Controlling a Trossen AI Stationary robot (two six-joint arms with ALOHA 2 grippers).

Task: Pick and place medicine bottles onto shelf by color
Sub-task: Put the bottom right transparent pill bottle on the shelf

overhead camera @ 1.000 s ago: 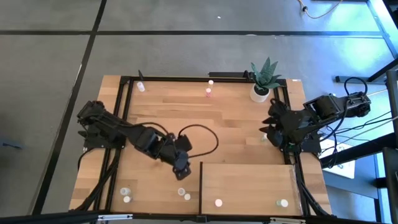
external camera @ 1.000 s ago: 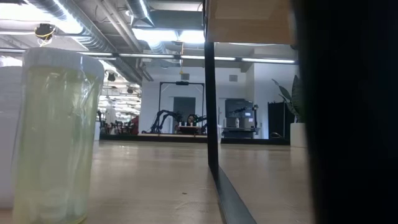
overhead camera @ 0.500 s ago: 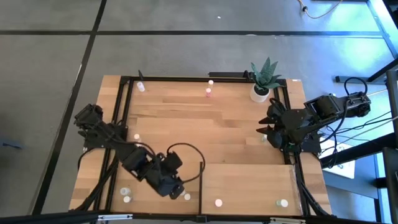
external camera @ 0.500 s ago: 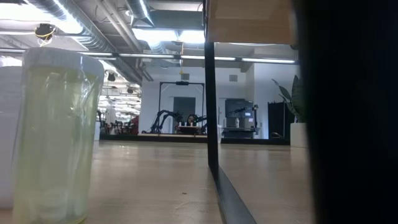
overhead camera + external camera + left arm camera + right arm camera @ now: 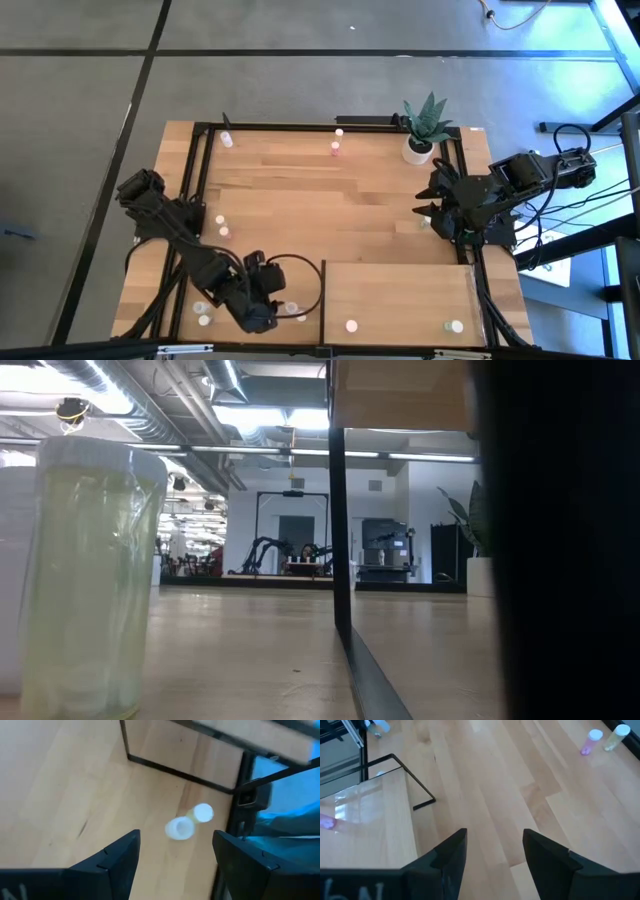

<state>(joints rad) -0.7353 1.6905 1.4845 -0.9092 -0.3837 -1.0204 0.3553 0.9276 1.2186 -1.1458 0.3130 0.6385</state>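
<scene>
- We see the left gripper [image 5: 262,312], a dark two-finger tool, low over the near-left part of the planked wooden tabletop [image 5: 300,200], just left of the shelf's dark edge.
- Its fingers stand wide apart with nothing between them; in the left wrist view the gripper [image 5: 175,851] frames two small whitish round medicine bottles [image 5: 189,821] that touch each other on the wood ahead of it.
- From above we find one of these bottles [image 5: 294,310] just beside the gripper, between it and the shelf.
- Two more whitish bottles [image 5: 202,313] sit close together near the left frame rail, and another [image 5: 221,225] farther back on the left.
- The shelf [image 5: 400,295], a flat pale wood rectangular panel with a thin dark edge, lies at the near right; two bottles rest on it, one [image 5: 351,325] near its left part and one [image 5: 456,325] near its right.
- A pink-tinted bottle [image 5: 335,149] and a whitish one [image 5: 339,131] stand at the far edge, near the white pot with the green plant [image 5: 420,135].
- The right gripper [image 5: 432,200] waits at the right table edge, fingers apart and empty; its wrist view [image 5: 495,851] looks across bare planks.
- In the low view a tall pale yellow translucent bottle [image 5: 85,575] fills the left foreground.
</scene>
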